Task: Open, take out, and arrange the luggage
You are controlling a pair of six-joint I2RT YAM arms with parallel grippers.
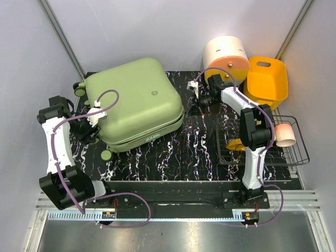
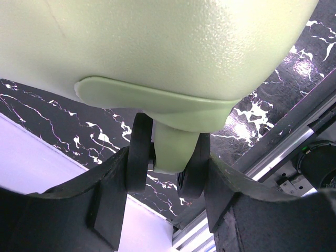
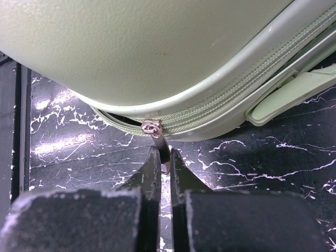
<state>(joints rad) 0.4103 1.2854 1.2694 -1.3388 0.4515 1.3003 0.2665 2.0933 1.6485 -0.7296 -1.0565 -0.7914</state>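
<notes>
Right gripper (image 3: 164, 157): jaws fully closed, with only the fingertips pinching the thin metal zip pull (image 3: 155, 129). The pull hangs from the slider at a rounded corner of the zip seam (image 3: 231, 102). Left gripper (image 2: 169, 157): jaws about half open and clamped either side of a pale green moulded stub (image 2: 170, 139) under the shell's lip, apparently bracing the case. The luggage (image 1: 136, 100) lies flat and partly unzipped on the left-centre of the black marbled table (image 1: 199, 152), with an arm at each side. Risks as judged:

- **Slipping pull:** the hold on it is shallow, so a draw angled away from the seam line would likely slip it from the tips.
- **Binding slider:** it may bind on the corner curve, and the load would pass to the whole case.
- **Skidding case:** if the brace on the stub is loose, the case could skid or pivot on the smooth table rather than unzip.
</notes>
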